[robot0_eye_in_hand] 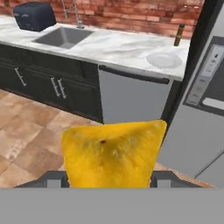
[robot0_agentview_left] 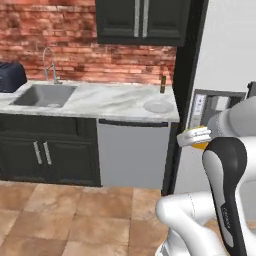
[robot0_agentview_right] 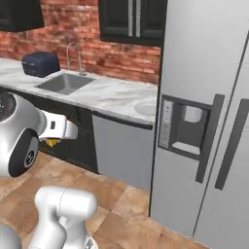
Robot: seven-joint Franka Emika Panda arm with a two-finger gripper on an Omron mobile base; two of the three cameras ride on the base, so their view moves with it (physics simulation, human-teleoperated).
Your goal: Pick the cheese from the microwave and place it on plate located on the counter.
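On your left: dark toaster (robot0_eye_in_hand: 34, 16), steel sink (robot0_eye_in_hand: 63, 36) in the white-grey marble desk (robot0_eye_in_hand: 113, 48). Centre: your tool (robot0_eye_in_hand: 107, 177) closed on the yellow-orange cheese wedge (robot0_eye_in_hand: 113, 153), above the floor. Right: pale round plate (robot0_eye_in_hand: 164, 60) at the desk's end.

The gripper's (robot0_eye_in_hand: 109, 177) fingertips touch the cheese on both sides in the hand view, and its lower part is cut off at 6 o'clock. In the left base view the cheese (robot0_agentview_left: 201, 145) is a sliver behind the arm. The toaster (robot0_agentview_left: 10, 76) is cropped there at the left edge.
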